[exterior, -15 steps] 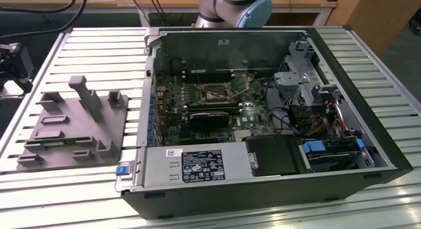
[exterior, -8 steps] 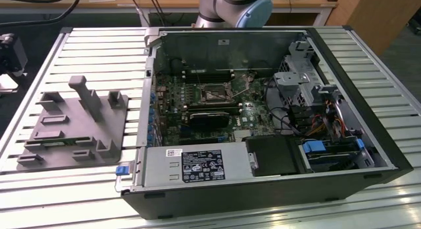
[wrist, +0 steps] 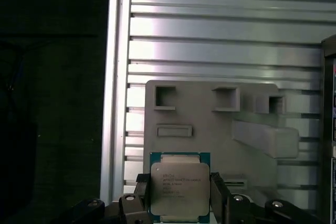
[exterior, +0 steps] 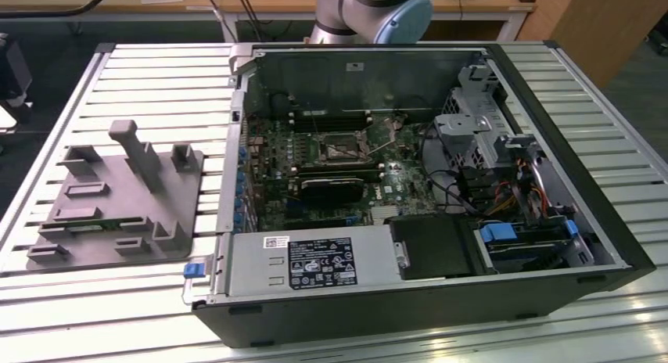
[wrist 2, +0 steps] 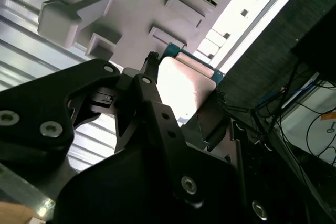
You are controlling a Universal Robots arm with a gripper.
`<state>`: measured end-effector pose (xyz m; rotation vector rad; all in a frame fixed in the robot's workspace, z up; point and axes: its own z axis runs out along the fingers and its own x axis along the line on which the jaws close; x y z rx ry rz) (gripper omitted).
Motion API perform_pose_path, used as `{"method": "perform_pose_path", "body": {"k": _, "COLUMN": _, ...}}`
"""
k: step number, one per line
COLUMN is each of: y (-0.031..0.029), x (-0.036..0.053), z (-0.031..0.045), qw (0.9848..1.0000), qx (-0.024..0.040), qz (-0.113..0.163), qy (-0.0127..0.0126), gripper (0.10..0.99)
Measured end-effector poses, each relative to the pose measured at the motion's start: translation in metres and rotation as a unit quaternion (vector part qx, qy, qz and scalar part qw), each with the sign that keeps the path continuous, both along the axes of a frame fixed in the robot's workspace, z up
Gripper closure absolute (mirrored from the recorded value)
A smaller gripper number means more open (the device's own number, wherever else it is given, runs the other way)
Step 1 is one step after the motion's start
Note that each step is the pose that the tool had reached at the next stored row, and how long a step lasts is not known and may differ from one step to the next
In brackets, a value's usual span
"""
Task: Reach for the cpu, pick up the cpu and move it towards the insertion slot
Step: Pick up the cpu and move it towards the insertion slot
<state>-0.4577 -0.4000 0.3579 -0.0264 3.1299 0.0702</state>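
Presently the gripper (wrist: 179, 205) is clamping the cpu (wrist: 178, 184) by two opposite sides, at one edge of the grey fixture block (wrist: 210, 124). By judgement, the insertion slot (exterior: 339, 148) is lying well apart, inside the computer case (exterior: 418, 300), toward the exterior view's right.

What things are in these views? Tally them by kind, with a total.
cpu: 1
insertion slot: 1
grey fixture block: 1
open computer case: 1
Total: 4
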Motion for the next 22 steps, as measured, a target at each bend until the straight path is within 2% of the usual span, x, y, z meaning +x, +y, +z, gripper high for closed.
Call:
{"method": "perform_pose_path", "body": {"k": 10, "y": 0.0, "x": 0.0, "z": 0.0293, "qw": 1.0, "qx": 0.0, "qz": 0.0, "qy": -0.0008, "gripper": 0.545}}
{"method": "perform_pose_path", "body": {"k": 17, "y": 0.0, "x": 0.0, "z": 0.0463, "qw": 1.0, "qx": 0.0, "qz": 0.0, "qy": -0.0015, "gripper": 0.545}}
{"method": "perform_pose_path", "body": {"k": 22, "y": 0.0, "x": 0.0, "z": 0.047, "qw": 1.0, "qx": 0.0, "qz": 0.0, "qy": -0.0016, "gripper": 0.545}}
